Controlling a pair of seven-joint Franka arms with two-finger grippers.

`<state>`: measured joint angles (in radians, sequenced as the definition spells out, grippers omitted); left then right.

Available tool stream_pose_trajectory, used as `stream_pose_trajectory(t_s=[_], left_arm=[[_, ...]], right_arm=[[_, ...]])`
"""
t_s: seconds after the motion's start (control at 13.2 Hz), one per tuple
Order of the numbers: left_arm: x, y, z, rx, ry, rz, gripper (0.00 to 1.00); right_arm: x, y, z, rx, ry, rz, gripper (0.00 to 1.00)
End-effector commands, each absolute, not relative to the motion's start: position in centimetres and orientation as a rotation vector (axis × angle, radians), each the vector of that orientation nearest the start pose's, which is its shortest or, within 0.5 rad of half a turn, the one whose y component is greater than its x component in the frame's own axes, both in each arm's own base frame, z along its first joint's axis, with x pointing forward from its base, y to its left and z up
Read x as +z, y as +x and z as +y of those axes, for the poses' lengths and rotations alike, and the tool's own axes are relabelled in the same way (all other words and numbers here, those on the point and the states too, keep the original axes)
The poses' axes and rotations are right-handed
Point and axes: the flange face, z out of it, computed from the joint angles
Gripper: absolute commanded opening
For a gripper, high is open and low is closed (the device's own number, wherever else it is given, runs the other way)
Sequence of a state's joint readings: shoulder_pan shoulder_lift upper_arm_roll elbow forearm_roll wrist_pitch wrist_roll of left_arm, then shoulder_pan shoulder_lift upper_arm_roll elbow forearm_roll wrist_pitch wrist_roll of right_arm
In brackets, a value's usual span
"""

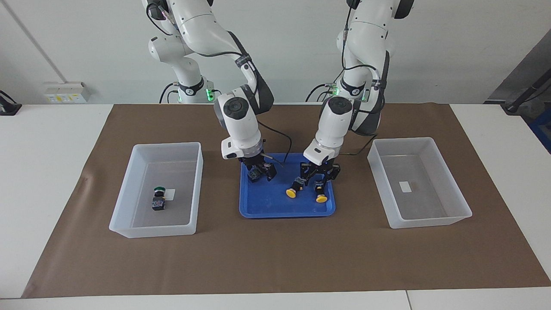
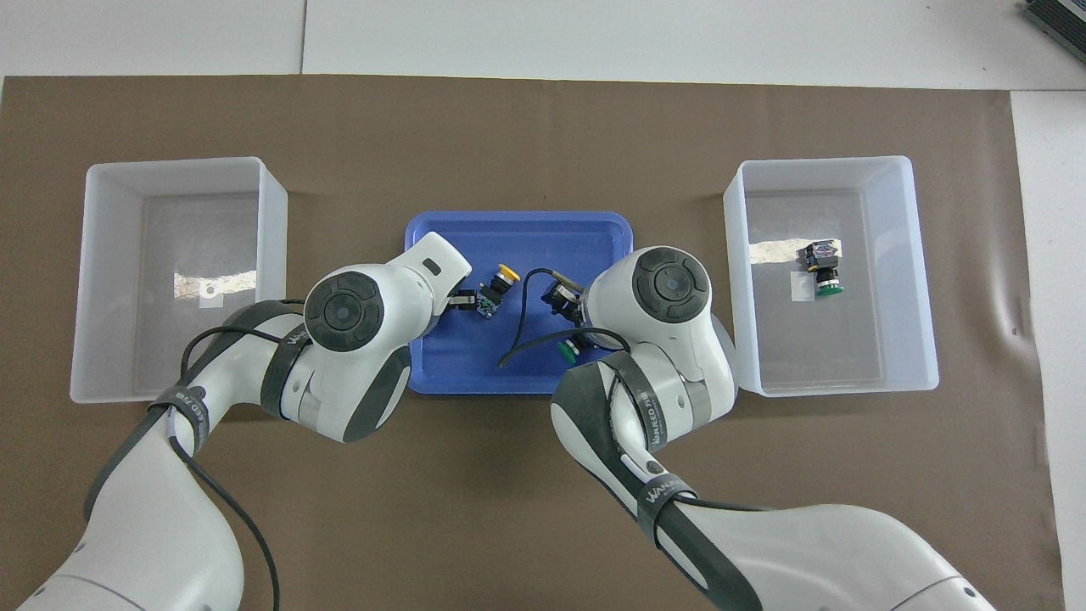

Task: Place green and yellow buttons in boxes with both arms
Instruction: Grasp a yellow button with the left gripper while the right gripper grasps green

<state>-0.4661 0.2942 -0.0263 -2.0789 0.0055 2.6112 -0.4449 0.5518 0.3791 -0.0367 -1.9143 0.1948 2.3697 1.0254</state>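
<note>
Both arms are lowered into the blue tray [image 1: 258, 206] at the middle of the brown mat [image 1: 275, 258] on the worktop.

The left claw [image 1: 319, 181] is down at the tray's end toward the left arm and is clenched on a yellow-capped button [image 1: 320, 193], whose cap points away from the robots. A second yellow-capped button [image 1: 295, 188] lies just beside it on the tray floor, tilted, apart from that claw.

The right claw [image 1: 260, 173] is at the tray's end toward the right arm, set about a green-capped button [image 1: 254, 175]; its fingers stand apart, and a firm grip cannot be confirmed.

The box toward the right arm's end [image 1: 142, 224] holds one green-capped button [image 1: 159, 199], lying beside the small white label [image 1: 170, 194] on its floor. The box toward the left arm's end [image 1: 430, 220] shows only its own label.
</note>
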Motion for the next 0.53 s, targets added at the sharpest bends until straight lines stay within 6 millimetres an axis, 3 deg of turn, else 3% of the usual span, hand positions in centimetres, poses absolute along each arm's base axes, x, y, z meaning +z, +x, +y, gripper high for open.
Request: stream_pose_trajectory(t_s=[0.0,0.23,0.46], left_arm=[[36.3,53.4,-27.0,-0.376,-3.236,0.022,0.0],[42.0,54.8,-22.4,-0.453,-3.23,-0.088,0.0],[44.4,57.7,-16.6,-0.494,-3.202,-0.135,0.0]], right_arm=[[29.6,54.5,31.6,0.066,-2.83,0.962,0.88],[31.2,54.9,31.6,0.096,-2.841,0.957,0.89],[32.5,54.6,31.6,0.117,-2.867,0.945,0.9]])
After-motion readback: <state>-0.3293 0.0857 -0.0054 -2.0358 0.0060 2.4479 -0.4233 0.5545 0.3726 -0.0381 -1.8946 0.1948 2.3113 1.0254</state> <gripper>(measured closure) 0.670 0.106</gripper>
